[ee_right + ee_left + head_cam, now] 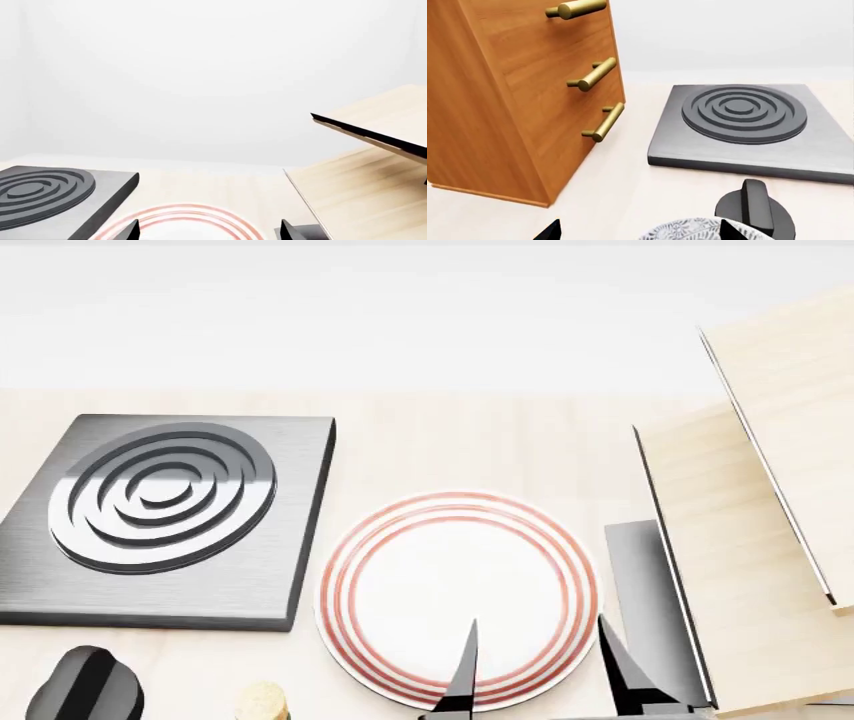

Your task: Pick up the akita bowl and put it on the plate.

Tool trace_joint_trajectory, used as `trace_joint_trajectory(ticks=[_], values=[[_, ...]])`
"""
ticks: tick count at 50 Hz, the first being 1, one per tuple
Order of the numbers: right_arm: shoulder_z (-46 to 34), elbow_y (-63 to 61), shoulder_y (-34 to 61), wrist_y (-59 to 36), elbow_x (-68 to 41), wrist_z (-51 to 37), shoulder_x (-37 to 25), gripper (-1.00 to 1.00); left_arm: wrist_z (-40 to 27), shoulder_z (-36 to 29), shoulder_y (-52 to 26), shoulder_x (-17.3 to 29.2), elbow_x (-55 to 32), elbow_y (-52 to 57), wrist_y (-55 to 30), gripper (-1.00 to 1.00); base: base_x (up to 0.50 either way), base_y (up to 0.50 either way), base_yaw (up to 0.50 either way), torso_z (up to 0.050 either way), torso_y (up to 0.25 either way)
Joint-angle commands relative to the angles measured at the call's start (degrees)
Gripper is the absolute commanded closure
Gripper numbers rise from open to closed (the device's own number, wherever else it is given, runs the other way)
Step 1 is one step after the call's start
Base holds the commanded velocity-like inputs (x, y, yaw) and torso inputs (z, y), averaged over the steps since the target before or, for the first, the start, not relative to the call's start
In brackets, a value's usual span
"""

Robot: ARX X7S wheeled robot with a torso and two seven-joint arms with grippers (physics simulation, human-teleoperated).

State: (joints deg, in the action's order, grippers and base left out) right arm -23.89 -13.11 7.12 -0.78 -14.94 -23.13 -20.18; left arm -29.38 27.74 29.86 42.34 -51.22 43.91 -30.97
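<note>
The akita bowl (688,230), white with a grey leaf pattern, shows only as a rim at the edge of the left wrist view. It lies between the spread tips of my open left gripper (640,231), closer to one tip. The head view shows neither the bowl nor the left gripper. The plate (458,600), white with thin red rings, lies flat on the table to the right of the burner. My right gripper (545,680) hovers open over the plate's near right edge, holding nothing. The plate (179,221) also sits below the right gripper (208,232) in the right wrist view.
A grey square stove burner (160,508) with dark rings lies left of the plate, a black knob (86,686) in front of it. A wooden cabinet (507,100) with brass handles (599,75) stands beside the burner (740,117). Slanted pale wood panels (747,540) rise at the right.
</note>
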Motion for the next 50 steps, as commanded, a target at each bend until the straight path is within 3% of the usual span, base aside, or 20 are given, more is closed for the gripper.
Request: trace_joint_trajectory(ticks=[1, 50], values=[[-0.19, 0.06, 0.0, 0.08, 0.04, -0.17, -0.06, -1.0, 0.73, -0.41, 0.05, 0.06, -0.27, -1.09, -0.45, -1.0, 0.0, 0.0, 0.0, 0.0, 0.0], [-0.92, 0.56, 0.3, 0.27, -0.28, -0.47, -0.31, -1.0, 2.73, -5.57, -2.92, 0.81, -0.33, -6.16, -3.03, -1.0, 0.0, 0.0, 0.0, 0.0, 0.0]])
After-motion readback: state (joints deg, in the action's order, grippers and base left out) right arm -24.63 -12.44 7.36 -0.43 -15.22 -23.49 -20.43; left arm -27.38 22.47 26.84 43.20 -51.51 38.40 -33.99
